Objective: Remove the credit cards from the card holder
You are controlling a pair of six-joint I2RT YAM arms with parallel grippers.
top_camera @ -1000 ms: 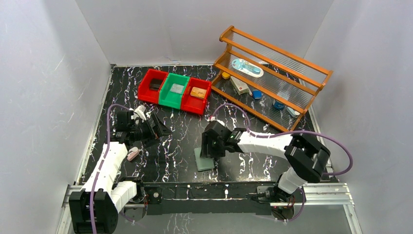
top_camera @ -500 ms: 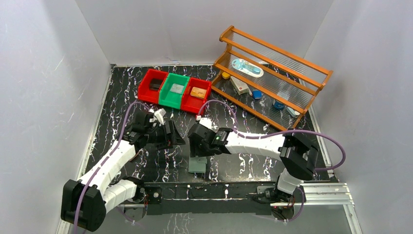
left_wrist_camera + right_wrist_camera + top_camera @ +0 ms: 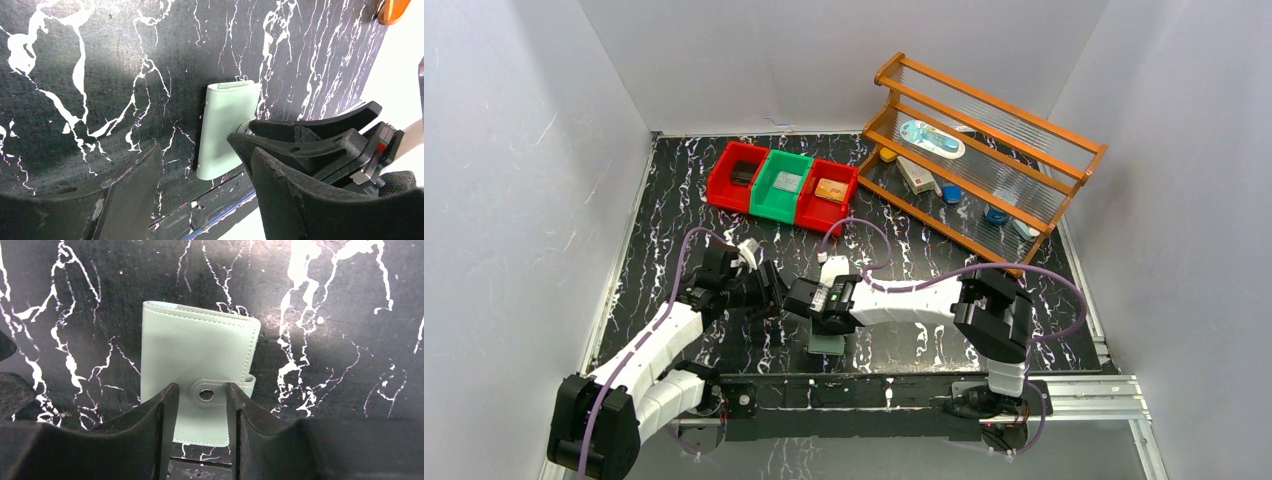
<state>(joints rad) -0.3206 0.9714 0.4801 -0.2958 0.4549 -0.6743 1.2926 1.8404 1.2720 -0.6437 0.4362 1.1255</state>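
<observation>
Lying flat and closed on the surface (image 3: 674, 200), low in the centre of the overhead view and close to the near edge, the card holder (image 3: 827, 344) had its snap tab (image 3: 206, 395) fastened, so nothing inside could be reached until that tab was freed. The right tool (image 3: 200, 390) hung directly over it. Its fingers were partly open and straddled the snap tab without visibly pinching it, a stance that looked meant for catching the tab. The left tool (image 3: 774, 293) sat just left of the holder, spread wide and empty. It was aimed at the cover's left edge, probably to brace it while the other tool worked the snap.

Toward the upper centre of the overhead view stood a row of bins (image 3: 769, 210), red, green and red. What looked like the credit cards (image 3: 787, 182) lay there one per bin, dark, silvery grey and tan, apparently sorted by colour. Whether any card remained inside the closed holder could not be told.
</observation>
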